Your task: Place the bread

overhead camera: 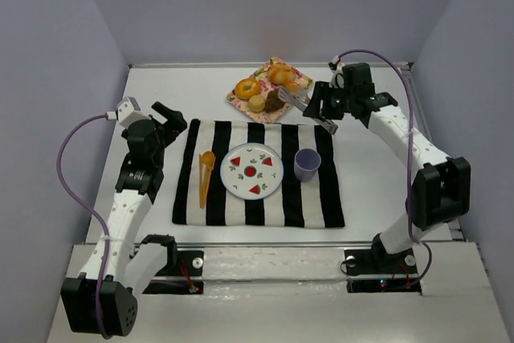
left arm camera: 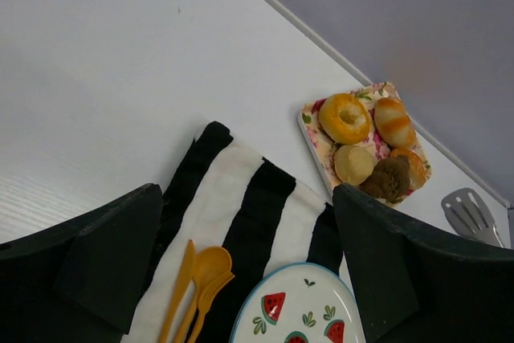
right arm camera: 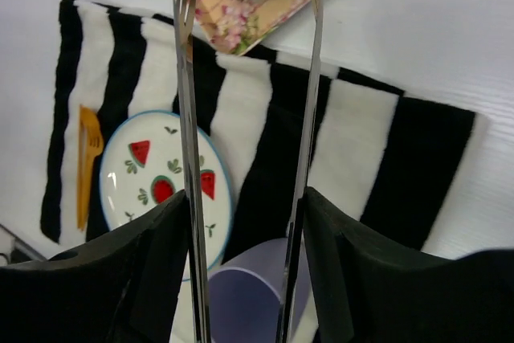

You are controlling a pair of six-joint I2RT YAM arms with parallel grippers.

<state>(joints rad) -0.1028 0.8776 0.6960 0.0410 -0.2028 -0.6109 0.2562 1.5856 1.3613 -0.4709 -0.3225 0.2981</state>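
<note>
A black-and-white striped cloth (overhead camera: 209,190) lies flat on the white bench (overhead camera: 161,86). The bread sits on a floral tray (left arm camera: 309,122) right at the cloth's far edge, toward its right half. On the tray are a ring-shaped bagel (left arm camera: 345,118), a glazed striped roll (left arm camera: 393,122), a pale round bun (left arm camera: 354,164) and a dark brown muffin (left arm camera: 390,178), packed close together. None of it is on the cloth.

At the cloth's middle rests a round plate (overhead camera: 238,176) printed with watermelon slices. An orange spoon and fork (overhead camera: 206,174) lie side by side on the cloth just left of the plate, and a lavender cup (overhead camera: 307,164) stands on the cloth just right of it.

The right hand (right arm camera: 245,206) hangs over the cloth's far right corner. It grips a pair of metal tongs (right arm camera: 186,102), whose two arms run along the inner faces of its fingers. The arms are spread apart and reach past the cloth's far edge to either side of the brown muffin. Whether the tips touch it I cannot tell.

The left hand (overhead camera: 170,120) hovers at the cloth's far left corner. Its fingers are spread wide with nothing between them.
</note>
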